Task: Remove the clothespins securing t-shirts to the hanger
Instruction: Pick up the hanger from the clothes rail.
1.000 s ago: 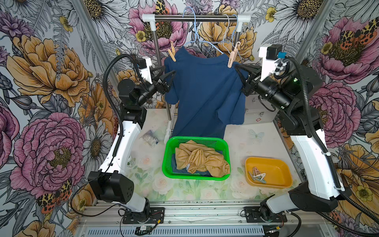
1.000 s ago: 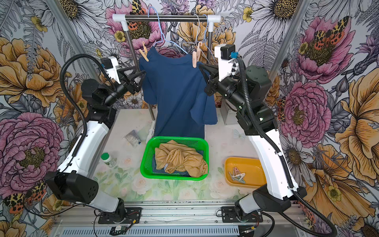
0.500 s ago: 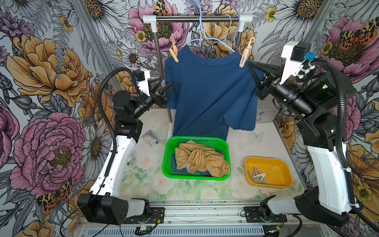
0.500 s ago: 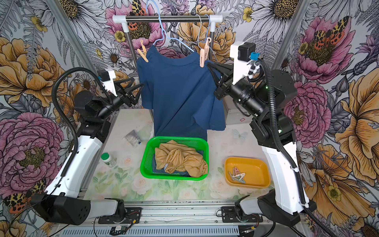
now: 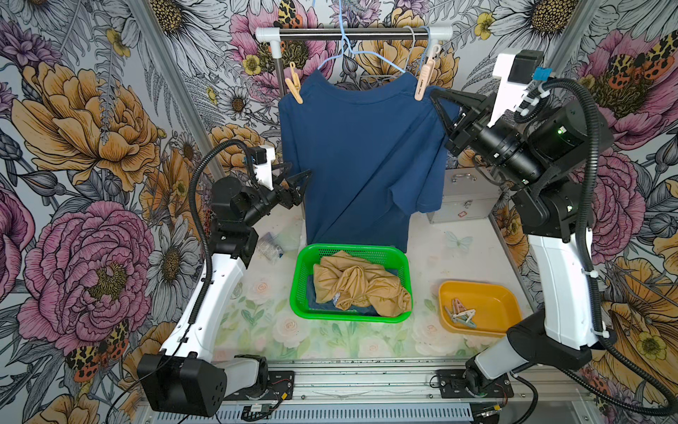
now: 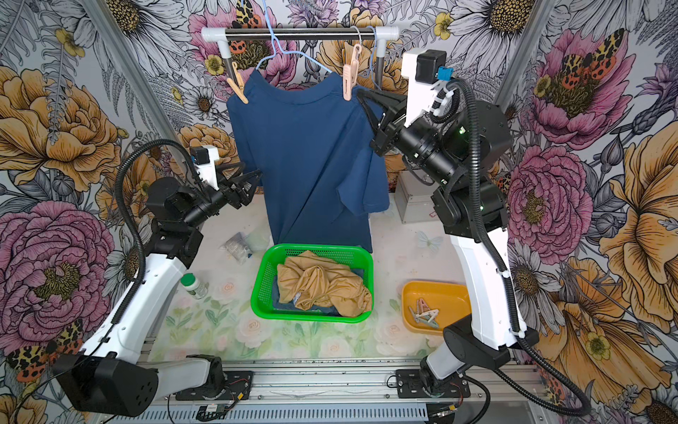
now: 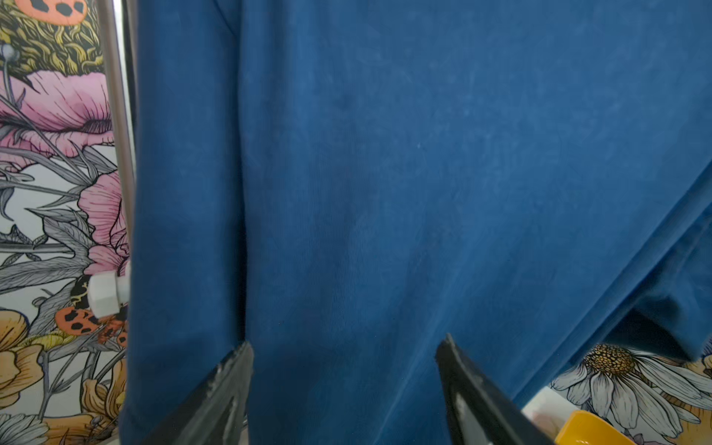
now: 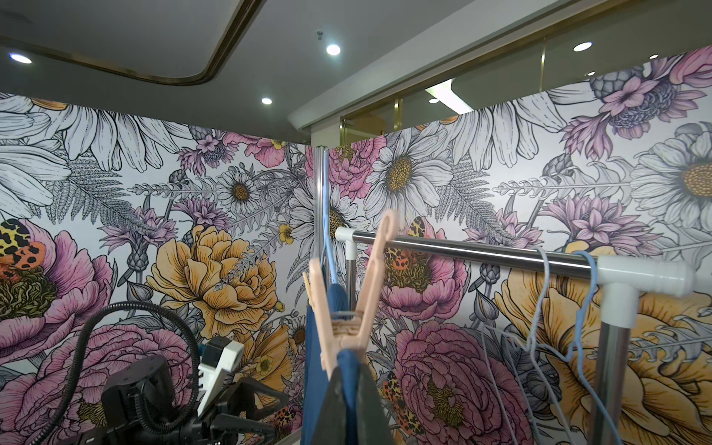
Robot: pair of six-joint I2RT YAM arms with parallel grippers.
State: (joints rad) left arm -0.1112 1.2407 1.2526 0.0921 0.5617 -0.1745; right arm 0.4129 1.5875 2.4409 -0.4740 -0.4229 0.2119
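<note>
Logging progress: we find peach clothespin (image 5: 294,83) and pink clothespin (image 5: 422,81) pinning the navy t-shirt (image 5: 359,158) to the hanger (image 5: 343,46); loose pegs (image 5: 460,315) lie in the yellow tray (image 5: 495,303). Right end effector (image 5: 434,93) clenched on shirt shoulder; left end effector (image 5: 301,170) released.

Both top views look down from high in front, sharing the navy shirt (image 5: 359,158) mid-frame. My left wrist view sits close against that shirt; my right wrist view looks up past a clothespin (image 8: 343,341) to the rail (image 8: 462,252).

The cloth t-shirt (image 5: 359,165) looks matt (faintly mottled), the metal rail (image 5: 352,35) shiny.
</note>
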